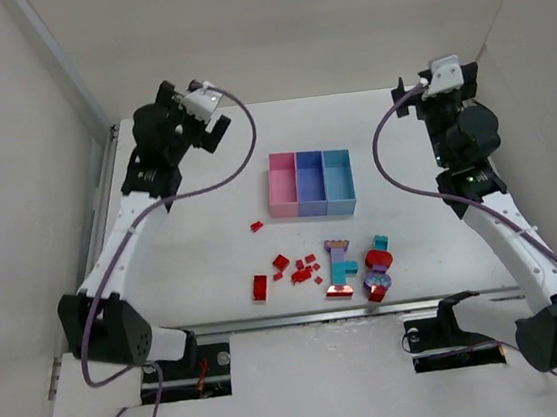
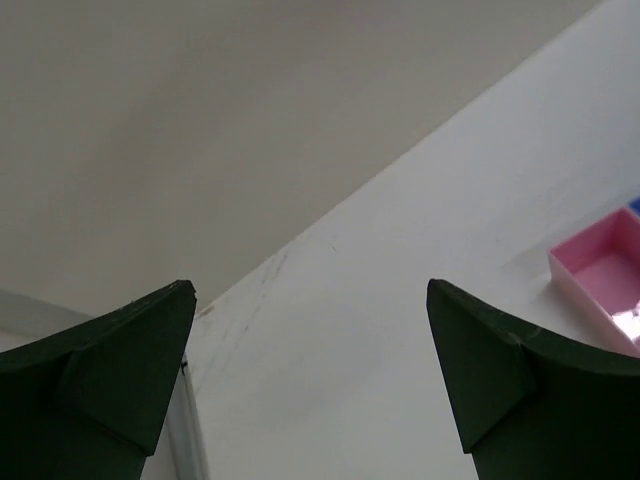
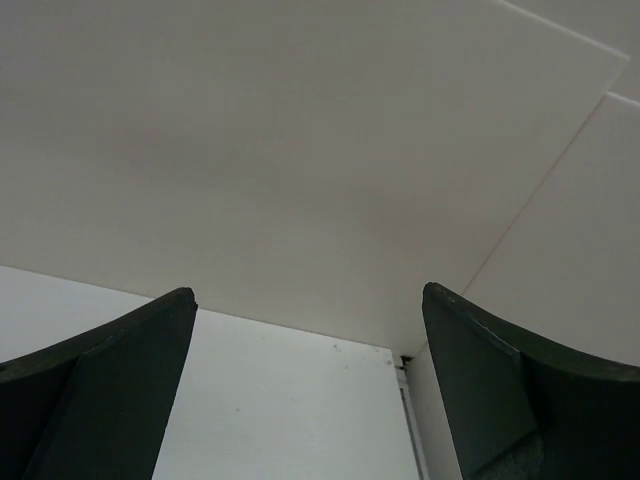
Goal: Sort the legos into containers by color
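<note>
Legos (image 1: 337,265) are lying scattered on the surface (image 1: 184,260) near the containers (image 1: 311,183), seemingly with sorting not yet begun. The left claw (image 2: 310,292) and right claw (image 3: 308,295) are hanging spread and empty, well apart from them. Next, one is going to need to reach down over a brick.

Soft, even light fills the top view. The flat white desk (image 1: 195,268) is bright without glare, and only a faint shadow hugs the joined row of pink, purple-blue and light blue plastic bins (image 1: 311,183). The small red, teal and lavender plastic bricks (image 1: 337,262) on the near side of that row look slightly soft. In the left wrist view a white glare patch sits inside the pink bin (image 2: 585,262). The dark fingers (image 2: 100,390) of the left hand (image 2: 310,300) and right hand (image 3: 308,300) are near-black and blurred.
</note>
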You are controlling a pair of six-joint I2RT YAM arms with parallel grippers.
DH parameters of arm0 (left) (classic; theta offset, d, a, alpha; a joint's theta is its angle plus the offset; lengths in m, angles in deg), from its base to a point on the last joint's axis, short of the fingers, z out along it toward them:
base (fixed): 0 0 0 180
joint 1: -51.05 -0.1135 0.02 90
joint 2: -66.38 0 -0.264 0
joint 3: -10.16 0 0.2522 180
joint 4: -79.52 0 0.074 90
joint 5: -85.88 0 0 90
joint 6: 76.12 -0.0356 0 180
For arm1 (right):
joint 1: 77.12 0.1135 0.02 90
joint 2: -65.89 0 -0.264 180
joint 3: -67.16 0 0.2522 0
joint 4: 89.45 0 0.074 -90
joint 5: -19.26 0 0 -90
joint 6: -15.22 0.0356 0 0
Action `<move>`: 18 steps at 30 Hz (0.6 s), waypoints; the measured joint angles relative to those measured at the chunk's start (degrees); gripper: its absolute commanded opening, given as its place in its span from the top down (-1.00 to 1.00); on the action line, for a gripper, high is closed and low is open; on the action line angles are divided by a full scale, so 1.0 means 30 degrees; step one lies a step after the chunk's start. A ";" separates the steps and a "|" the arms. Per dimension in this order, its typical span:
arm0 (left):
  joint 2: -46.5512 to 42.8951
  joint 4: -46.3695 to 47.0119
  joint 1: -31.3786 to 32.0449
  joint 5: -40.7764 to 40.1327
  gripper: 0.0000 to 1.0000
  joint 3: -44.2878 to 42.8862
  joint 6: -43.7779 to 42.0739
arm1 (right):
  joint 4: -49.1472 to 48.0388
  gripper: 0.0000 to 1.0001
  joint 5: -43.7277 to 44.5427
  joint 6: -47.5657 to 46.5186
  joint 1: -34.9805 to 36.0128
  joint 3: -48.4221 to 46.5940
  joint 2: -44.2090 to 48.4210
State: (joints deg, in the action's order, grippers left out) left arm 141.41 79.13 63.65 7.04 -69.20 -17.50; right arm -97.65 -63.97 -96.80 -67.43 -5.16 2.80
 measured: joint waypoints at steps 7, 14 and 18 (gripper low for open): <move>0.9180 -1.2896 0.1144 0.0780 -1.00 -1.1475 -0.2747 | 0.2769 -1.00 0.4342 -0.1464 0.2098 -0.2776 -0.1610; 1.3646 -1.9868 0.0488 0.2892 -1.00 -1.7653 -0.1195 | 0.5056 -1.00 0.2871 -0.1515 0.2157 -0.3096 -0.1741; 0.7446 -1.3945 -0.1486 0.2783 -1.00 -1.1795 0.1013 | 0.5370 -1.00 0.2980 -0.1035 0.2164 -0.3402 -0.2266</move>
State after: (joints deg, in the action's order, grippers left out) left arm 163.75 37.29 59.19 15.39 -104.59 -14.46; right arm -81.54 -55.03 -99.90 -60.94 -15.37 -3.99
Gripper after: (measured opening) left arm 0.997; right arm 0.999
